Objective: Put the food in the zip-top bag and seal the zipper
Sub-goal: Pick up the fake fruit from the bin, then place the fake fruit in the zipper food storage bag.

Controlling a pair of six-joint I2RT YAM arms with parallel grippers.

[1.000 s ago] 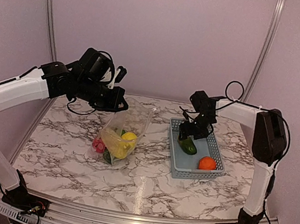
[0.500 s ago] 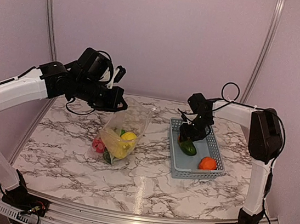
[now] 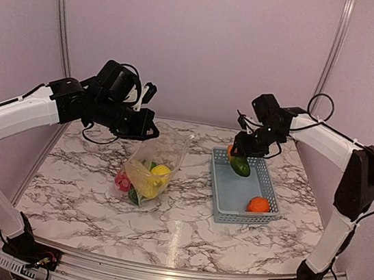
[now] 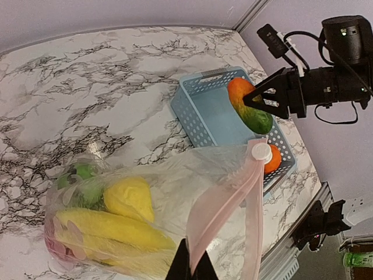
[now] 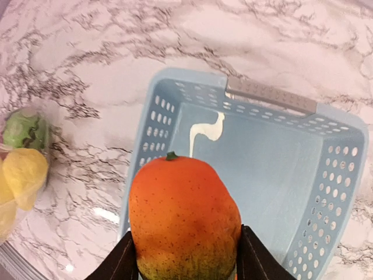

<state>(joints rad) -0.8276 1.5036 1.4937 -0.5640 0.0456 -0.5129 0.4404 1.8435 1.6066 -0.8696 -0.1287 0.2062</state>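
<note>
Marbled tabletop (image 3: pixel 182 229) under pink walls carries everything. Left claw (image 4: pixel 192 265) is pinched shut on the bag's (image 3: pixel 148 173) pinkish zip strip (image 4: pixel 224 201), lifting the mouth so it gapes toward the other arm, probably to give a clear way in. Right claw (image 5: pixel 185 256) grips an orange-and-green fruit (image 5: pixel 183 219) above the blue basket (image 3: pixel 242 218) (one orange (image 3: pixel 258 204) lies inside). Bananas (image 4: pixel 111 230), a yellow pepper (image 4: pixel 129 198), something green (image 4: pixel 78 175) and a pink ball (image 3: pixel 123 182) sit in the bag, its strip not yet pressed shut.
</note>
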